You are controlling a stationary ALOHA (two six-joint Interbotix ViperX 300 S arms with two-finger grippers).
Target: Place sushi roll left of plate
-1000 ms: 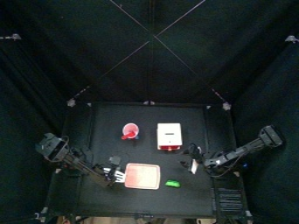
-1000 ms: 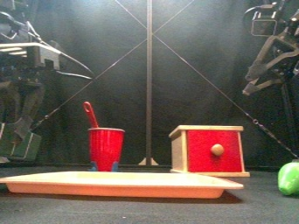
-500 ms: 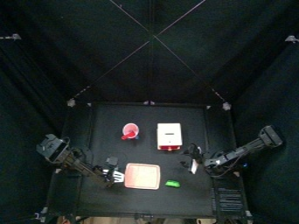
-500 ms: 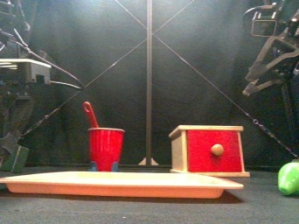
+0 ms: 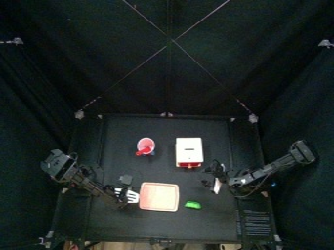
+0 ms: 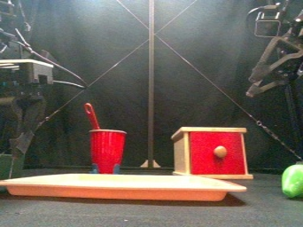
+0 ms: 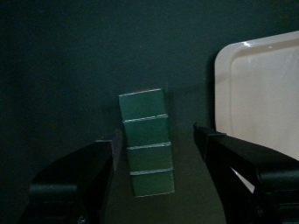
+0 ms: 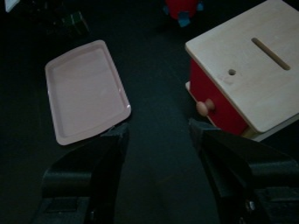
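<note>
While left hand [image 7: 155, 142] gapes | sushi roll [image 7: 147, 131] between its jaws | beside plate [image 7: 263, 96]

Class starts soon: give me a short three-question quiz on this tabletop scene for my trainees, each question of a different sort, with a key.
1. True or false: the sushi roll lies on the plate.
2. What colour is the small piece at the right edge of the front view? A green, B blue, C yellow.
3. Fill in: the jaws of the left gripper stand ____ on either side of the sushi roll, not touching it.

Key: 1 false, it lies on the table beside the plate; 2 A; 3 open.
</note>
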